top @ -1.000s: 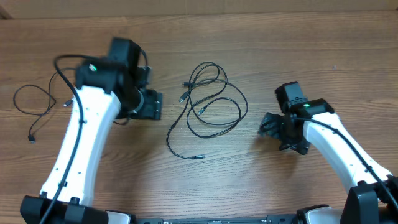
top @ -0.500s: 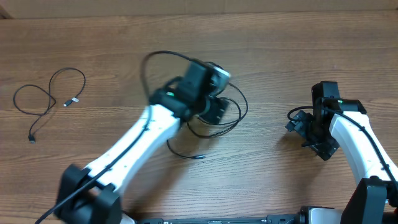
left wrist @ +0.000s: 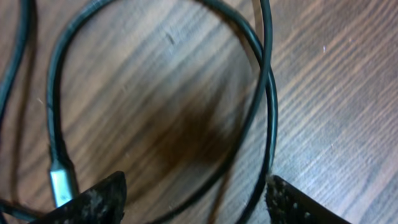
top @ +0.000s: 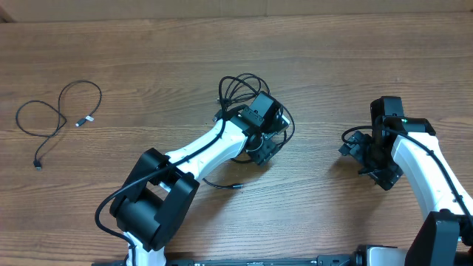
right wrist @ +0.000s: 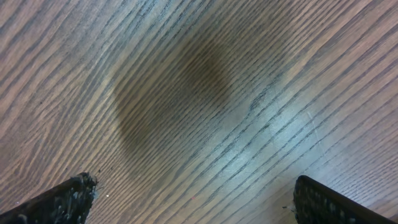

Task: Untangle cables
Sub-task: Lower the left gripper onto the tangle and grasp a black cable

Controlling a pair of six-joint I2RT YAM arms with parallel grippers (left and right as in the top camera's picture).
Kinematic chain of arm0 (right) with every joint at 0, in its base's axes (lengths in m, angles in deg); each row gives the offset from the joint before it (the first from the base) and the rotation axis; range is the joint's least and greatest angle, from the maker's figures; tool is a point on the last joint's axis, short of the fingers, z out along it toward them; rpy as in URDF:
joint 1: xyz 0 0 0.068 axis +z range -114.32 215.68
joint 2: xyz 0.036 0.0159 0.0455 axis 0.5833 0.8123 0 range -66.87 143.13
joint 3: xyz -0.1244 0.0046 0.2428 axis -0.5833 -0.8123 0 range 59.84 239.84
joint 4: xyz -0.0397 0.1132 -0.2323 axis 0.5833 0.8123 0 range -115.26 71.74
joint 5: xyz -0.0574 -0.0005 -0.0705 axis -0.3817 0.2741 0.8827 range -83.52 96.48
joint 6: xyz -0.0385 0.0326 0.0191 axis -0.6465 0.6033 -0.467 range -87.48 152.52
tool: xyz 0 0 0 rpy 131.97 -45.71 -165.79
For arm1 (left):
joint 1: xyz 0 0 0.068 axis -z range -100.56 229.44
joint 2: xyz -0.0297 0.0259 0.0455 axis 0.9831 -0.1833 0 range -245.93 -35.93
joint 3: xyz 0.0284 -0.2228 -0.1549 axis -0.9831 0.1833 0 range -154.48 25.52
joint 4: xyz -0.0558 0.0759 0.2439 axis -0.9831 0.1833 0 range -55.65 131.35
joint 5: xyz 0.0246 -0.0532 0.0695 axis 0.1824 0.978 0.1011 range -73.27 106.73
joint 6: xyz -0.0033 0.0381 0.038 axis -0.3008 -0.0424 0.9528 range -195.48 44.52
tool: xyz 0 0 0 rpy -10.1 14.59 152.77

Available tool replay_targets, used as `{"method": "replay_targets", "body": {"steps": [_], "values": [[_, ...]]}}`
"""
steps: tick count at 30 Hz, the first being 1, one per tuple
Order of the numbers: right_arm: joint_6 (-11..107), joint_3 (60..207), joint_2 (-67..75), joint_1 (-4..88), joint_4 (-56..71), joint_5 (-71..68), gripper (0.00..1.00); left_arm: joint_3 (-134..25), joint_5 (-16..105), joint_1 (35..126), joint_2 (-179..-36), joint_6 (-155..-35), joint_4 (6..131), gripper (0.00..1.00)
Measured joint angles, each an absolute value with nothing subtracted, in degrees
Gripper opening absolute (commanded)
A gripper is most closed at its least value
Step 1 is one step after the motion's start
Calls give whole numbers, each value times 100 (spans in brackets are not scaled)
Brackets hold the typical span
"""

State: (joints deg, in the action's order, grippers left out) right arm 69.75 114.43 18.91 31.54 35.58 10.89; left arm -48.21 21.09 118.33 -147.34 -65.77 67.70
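A tangle of thin black cables (top: 235, 87) lies in loops at the table's middle, with a plug end (top: 236, 186) at the front. My left gripper (top: 267, 148) is open right over these loops. In the left wrist view the black loops (left wrist: 264, 106) and a silver plug (left wrist: 62, 186) lie between and just beyond the open fingertips (left wrist: 196, 199), which hold nothing. A separate single black cable (top: 55, 118) lies at the far left. My right gripper (top: 366, 155) is open and empty over bare wood at the right (right wrist: 193, 199).
The wooden table (top: 148, 59) runs to a far edge at the top of the overhead view. The left arm's white link (top: 199, 151) stretches diagonally from the front toward the middle. The right arm (top: 429, 177) stands at the right side.
My left arm swung from the left side of the table to the cable tangle in the middle and lowered onto it. My right gripper drew back to the right, then stayed still.
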Motion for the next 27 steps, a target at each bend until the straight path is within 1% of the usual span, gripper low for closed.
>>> {"method": "replay_targets", "body": {"steps": [16, 27], "values": [[6977, 11443, 1891, 3154, 3567, 1091, 100, -4817, 2094, 11833, -14739, -6505, 6538, 55], [6977, 11443, 1891, 3154, 3584, 1091, 100, -4557, 2092, 11833, -14739, -6496, 6271, 55]]}}
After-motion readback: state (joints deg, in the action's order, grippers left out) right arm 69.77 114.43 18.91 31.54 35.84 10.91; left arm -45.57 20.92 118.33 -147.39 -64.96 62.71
